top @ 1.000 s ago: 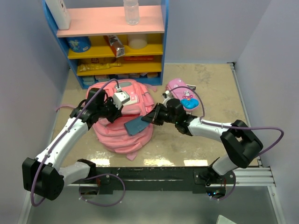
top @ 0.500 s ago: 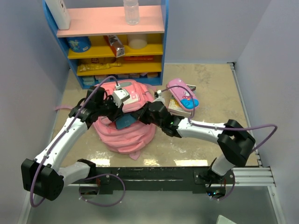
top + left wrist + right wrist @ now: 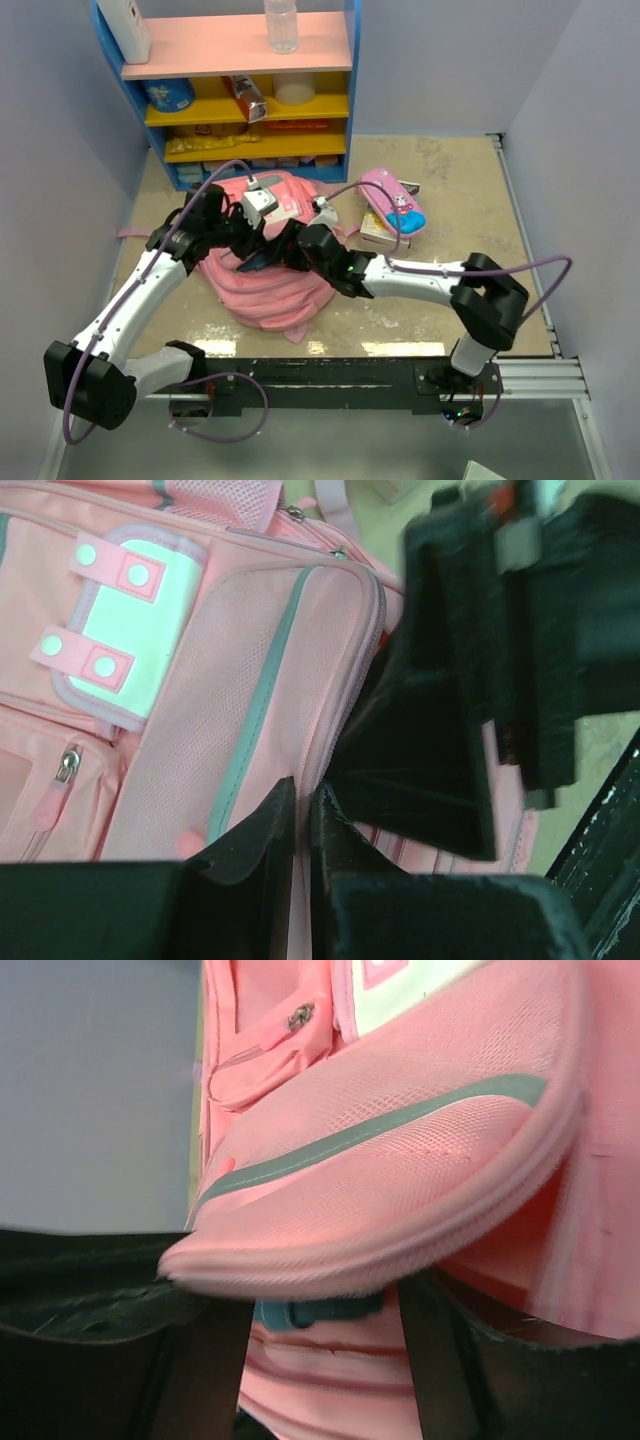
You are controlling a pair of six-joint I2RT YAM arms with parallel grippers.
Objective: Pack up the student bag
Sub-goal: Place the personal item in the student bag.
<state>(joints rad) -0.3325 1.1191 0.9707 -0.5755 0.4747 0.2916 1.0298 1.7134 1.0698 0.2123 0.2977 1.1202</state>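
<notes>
The student bag [image 3: 270,285], a big pink backpack, lies between my two arms, and its grey-white patch [image 3: 130,630] shows in the left wrist view. My left gripper [image 3: 303,805] [image 3: 253,243] is shut on the zip edge of the bag's lifted front flap [image 3: 260,710]. My right gripper [image 3: 285,250] [image 3: 318,1305] reaches under that flap [image 3: 400,1170] into the opening, its fingers [image 3: 205,1360] apart. A flat teal item [image 3: 320,1312] lies between them just under the flap, touching neither finger. It appears as a dark teal piece in the right wrist view.
A blue shelf unit [image 3: 250,100] with pink and yellow boards stands behind the bag, with a bottle [image 3: 281,25] on top. A small pink pencil case [image 3: 392,200] rests on a book [image 3: 375,232] right of the bag. Walls close in on both sides.
My right gripper has carried the teal item left, under the raised flap and into the bag, and has now opened. The left gripper has kept its hold on the flap.
</notes>
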